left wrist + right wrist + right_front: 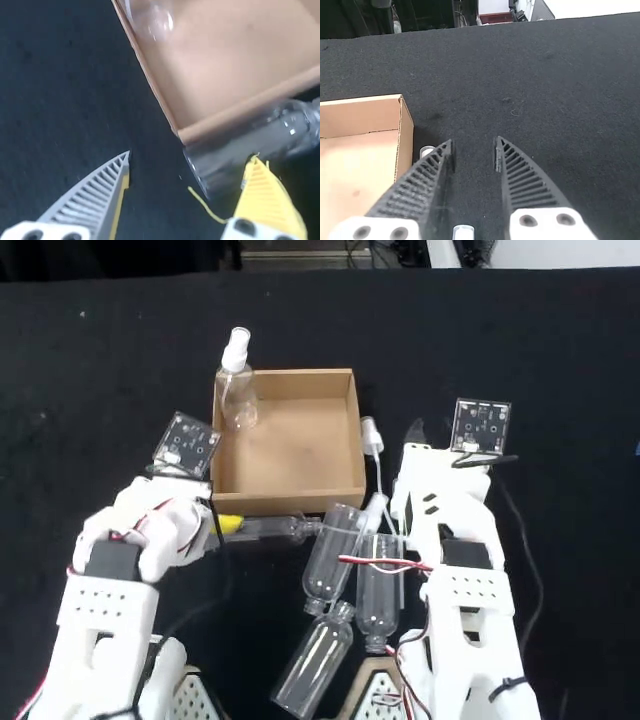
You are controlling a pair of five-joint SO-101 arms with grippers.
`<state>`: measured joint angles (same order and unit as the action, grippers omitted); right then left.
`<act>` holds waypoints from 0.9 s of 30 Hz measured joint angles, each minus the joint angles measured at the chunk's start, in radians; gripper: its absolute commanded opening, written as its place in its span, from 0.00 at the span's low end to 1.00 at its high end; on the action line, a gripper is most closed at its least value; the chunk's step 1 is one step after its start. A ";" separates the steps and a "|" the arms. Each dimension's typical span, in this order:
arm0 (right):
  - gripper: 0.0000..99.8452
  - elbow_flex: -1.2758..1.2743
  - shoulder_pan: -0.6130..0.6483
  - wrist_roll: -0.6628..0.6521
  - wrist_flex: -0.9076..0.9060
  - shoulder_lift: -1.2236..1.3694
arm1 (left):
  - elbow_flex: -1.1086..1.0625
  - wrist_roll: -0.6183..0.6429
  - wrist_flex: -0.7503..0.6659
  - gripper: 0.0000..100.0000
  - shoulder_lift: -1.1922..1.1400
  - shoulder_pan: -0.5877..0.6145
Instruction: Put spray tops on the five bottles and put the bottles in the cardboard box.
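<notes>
Sitting mid-table: cardboard box, top open.
Left gripper: fingers spread, straddling uncapped bottle along box's 6 o'clock wall.
Right gripper: fingers parted, at box's 3 o'clock.
Capped bottle: upright in box, 11 o'clock corner.
Uncapped bottles: four lying at box's 6 o'clock.
Spray top: on table, box's 3 o'clock.

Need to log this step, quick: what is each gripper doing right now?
Left gripper: open, with the end of a lying bottle in the gap.
Right gripper: open, holding nothing.
</notes>
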<state>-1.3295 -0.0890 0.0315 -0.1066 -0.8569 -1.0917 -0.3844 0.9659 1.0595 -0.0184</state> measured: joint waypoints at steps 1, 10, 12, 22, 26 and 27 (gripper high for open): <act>0.11 0.000 0.000 0.000 0.000 0.000 | 0.011 0.000 0.005 0.33 -0.029 -0.002; 0.11 0.000 0.000 0.000 0.000 0.000 | 0.021 -0.002 -0.069 0.33 -0.229 0.140; 0.11 0.000 0.000 0.000 0.000 0.000 | 0.021 -0.002 -0.077 0.33 -0.232 0.178; 0.11 0.000 0.000 0.000 0.000 0.000 | 0.026 0.094 -0.081 0.33 -0.235 0.218; 0.11 0.000 0.000 0.000 0.000 0.000 | 0.031 0.118 -0.081 0.33 -0.242 0.218; 0.11 0.000 0.000 0.000 0.000 0.000 | 0.031 0.120 -0.081 0.33 -0.242 0.218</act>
<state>-1.3295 -0.0890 0.0315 -0.1066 -0.8569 -1.0610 -0.2647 0.8846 0.8170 0.1995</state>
